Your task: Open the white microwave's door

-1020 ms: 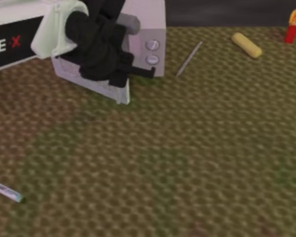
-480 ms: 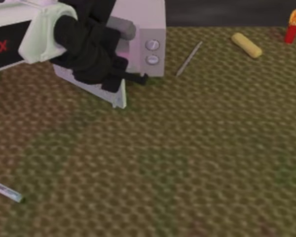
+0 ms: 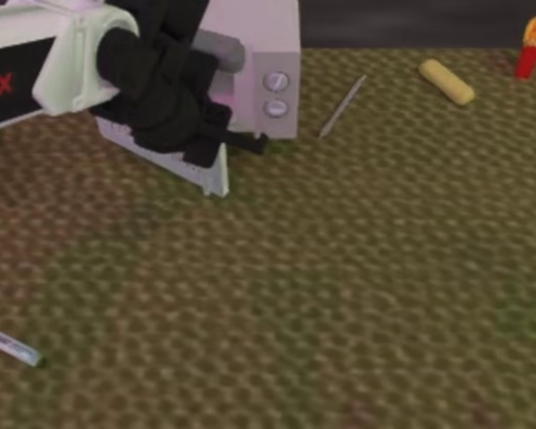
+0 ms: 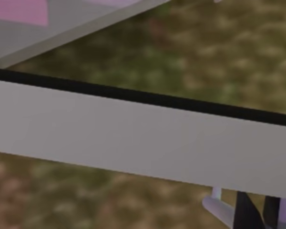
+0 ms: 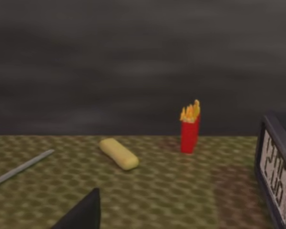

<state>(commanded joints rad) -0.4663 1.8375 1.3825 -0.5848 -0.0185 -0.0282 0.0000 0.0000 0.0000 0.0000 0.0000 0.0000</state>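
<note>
The white microwave [image 3: 259, 54] stands at the counter's [image 3: 339, 268] far left; its door [image 3: 210, 170] hangs partly open, with the left gripper [image 3: 237, 138] at its free edge, grip hidden; the swing should follow the hinge's arc, pulling steadily outward.

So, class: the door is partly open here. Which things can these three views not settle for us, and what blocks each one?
- Left gripper: top view, its grip on the door is hidden under the arm's black wrist.
- White microwave: top view, cut off by the top edge; the arm covers its inside.
- Right gripper: only a dark tip in the right wrist view.
- Clock: cut off by the frame edge.
</note>
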